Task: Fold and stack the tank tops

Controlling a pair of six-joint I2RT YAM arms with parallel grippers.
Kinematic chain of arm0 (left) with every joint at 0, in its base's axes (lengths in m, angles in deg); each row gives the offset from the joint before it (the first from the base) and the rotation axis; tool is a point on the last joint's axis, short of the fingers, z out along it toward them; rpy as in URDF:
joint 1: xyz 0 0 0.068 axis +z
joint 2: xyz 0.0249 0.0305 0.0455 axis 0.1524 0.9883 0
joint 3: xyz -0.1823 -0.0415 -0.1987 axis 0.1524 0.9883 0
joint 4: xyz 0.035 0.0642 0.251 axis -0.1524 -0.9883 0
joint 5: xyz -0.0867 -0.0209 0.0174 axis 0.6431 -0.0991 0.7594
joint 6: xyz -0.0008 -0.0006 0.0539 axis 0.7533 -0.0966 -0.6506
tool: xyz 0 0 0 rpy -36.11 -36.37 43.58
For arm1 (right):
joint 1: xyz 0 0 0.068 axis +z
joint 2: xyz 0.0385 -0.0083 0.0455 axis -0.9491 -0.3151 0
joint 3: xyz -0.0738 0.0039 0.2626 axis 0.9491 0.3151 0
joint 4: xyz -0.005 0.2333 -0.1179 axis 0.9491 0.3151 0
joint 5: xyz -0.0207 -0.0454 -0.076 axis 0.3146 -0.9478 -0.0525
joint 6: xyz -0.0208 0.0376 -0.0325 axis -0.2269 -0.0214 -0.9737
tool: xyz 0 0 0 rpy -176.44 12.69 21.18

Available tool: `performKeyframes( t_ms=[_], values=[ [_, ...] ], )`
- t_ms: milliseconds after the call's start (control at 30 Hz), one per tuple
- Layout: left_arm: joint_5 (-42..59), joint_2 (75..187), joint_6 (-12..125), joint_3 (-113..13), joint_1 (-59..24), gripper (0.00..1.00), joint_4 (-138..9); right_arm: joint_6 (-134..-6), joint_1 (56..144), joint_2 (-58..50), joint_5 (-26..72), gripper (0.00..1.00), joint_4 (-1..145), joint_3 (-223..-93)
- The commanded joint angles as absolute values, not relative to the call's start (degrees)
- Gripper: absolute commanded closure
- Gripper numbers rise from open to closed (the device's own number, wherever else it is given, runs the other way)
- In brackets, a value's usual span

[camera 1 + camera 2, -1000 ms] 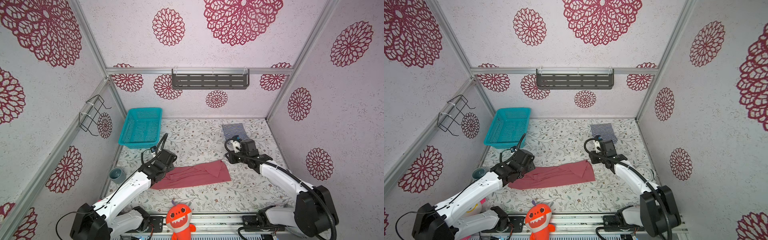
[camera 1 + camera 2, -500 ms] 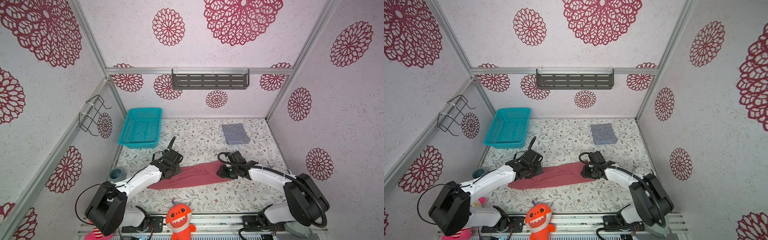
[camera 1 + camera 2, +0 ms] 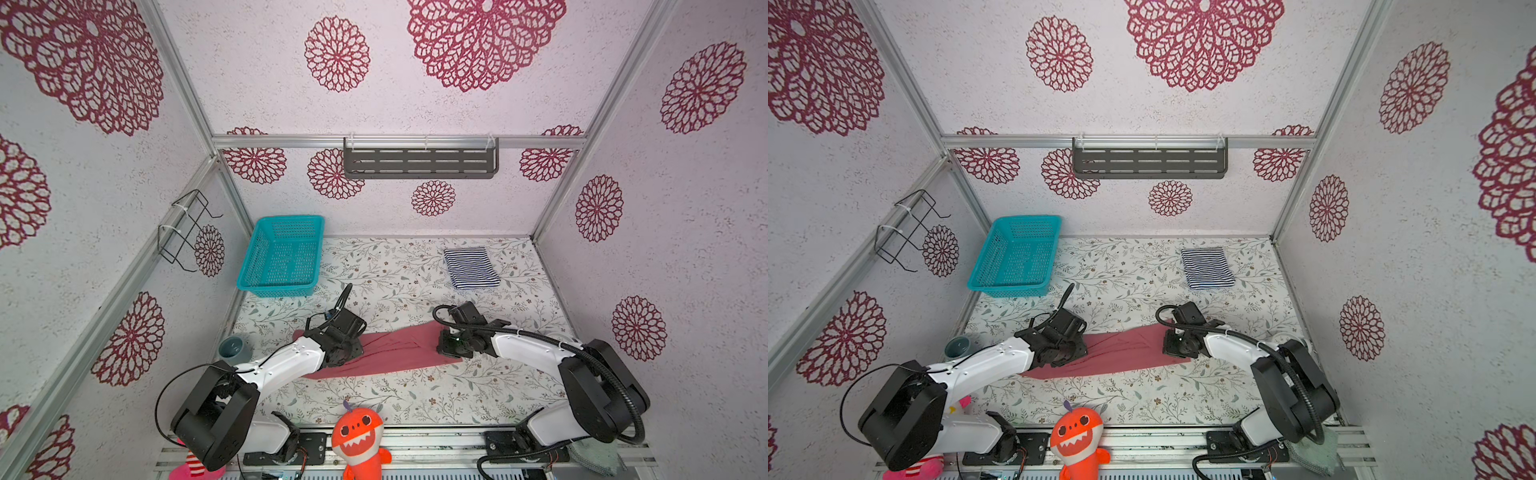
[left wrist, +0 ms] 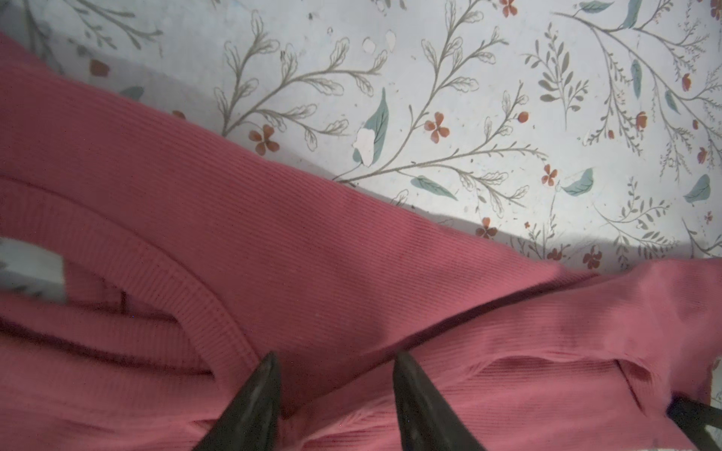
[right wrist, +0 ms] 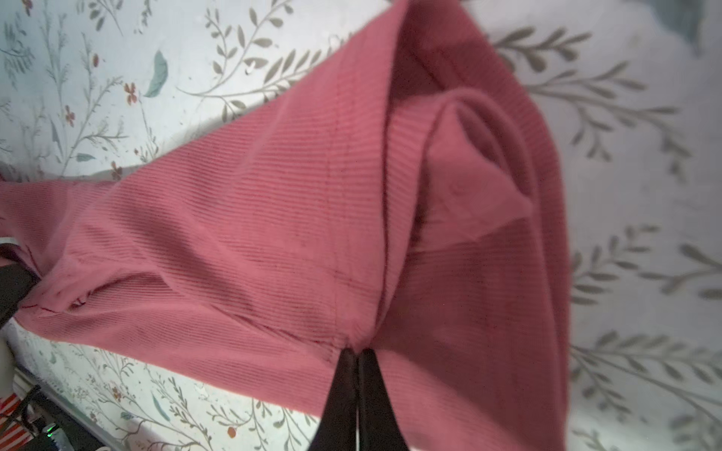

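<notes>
While the right gripper [image 5: 357, 351] pinches the rose-red tank top [image 3: 399, 349] at three o'clock, the left gripper [image 4: 336, 359] gapes. It looks limp: hold both ends.

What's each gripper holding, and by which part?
Right gripper pinches the red tank top at its right end; left gripper, open over the other end, holds nothing.

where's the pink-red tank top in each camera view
Top view: the rose-red tank top lies stretched across the near middle of the table, between the two arms.
Top view: same place.
Left wrist: it fills much of the picture, under the left end effector.
Right wrist: a broad band pinched by the right end effector.
Shared landmark: the floral table cover around it.
</notes>
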State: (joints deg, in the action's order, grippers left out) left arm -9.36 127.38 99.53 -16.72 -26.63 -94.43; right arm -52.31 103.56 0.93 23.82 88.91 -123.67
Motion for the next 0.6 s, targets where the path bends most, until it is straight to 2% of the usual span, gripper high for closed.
performKeyframes(
  t_ms=[0,267,500,567],
  values=[
    [-10.3,125.9,102.3,-15.0,-27.4,0.49,-93.4,-56.9,102.2,5.1,18.5,1.0,97.7,-126.0],
    [-11.2,124.2,104.3,-11.9,-28.3,0.47,-93.9,-63.5,97.3,9.0,14.8,1.0,105.0,-124.9],
    [-12.6,122.5,103.7,-12.3,-28.5,0.46,-97.6,-63.5,96.2,7.5,18.2,1.0,101.2,-121.1],
    [-13.1,121.8,102.7,-14.5,-28.6,0.44,-101.1,-64.2,96.0,8.3,16.9,0.95,103.8,-122.5]
  ],
)
